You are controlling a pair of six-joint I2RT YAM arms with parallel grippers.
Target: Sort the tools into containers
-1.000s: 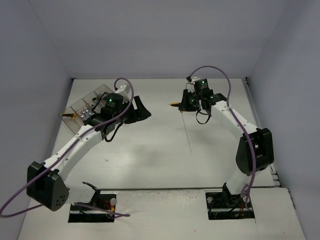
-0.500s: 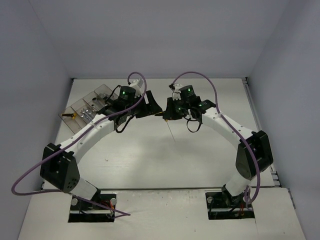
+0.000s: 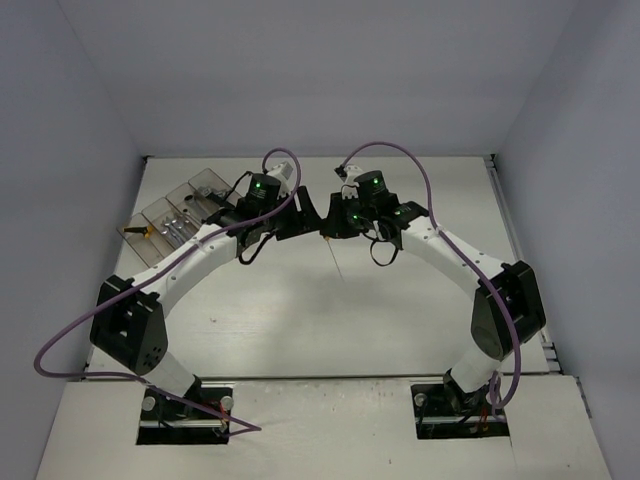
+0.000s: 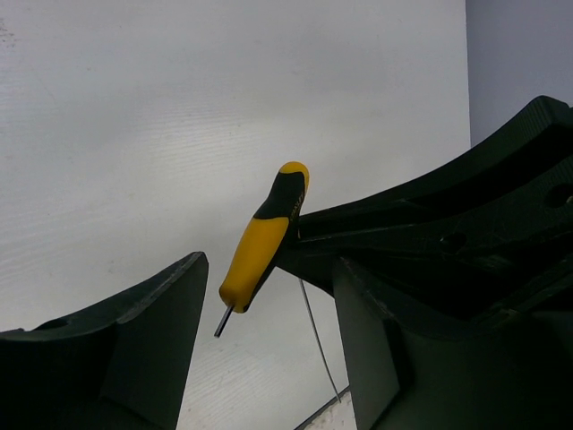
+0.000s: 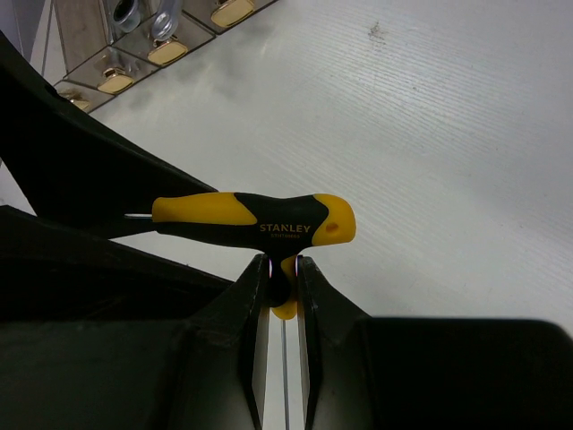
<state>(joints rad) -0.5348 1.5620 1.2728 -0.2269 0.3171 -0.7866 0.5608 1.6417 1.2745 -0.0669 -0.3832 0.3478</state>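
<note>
- Containers (image 3: 168, 215): four joined bins at the far left of the table (image 3: 300, 320), with metal tools (image 5: 159, 20) inside.
- One T-handle key (image 5: 251, 224) (yellow and black) is pinched at its neck by the right gripper (image 5: 279, 269) at mid-table. Its handle lies crosswise and its shaft runs back between the fingers.
- Left gripper (image 4: 269, 269) gapes wide around the handle.
- A second ago the two grippers were well apart.

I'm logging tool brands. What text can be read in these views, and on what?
"STANLEY": on the T-handle key held by the right pincer.
Small print under it: too small to read.
Nothing else is readable.
</note>
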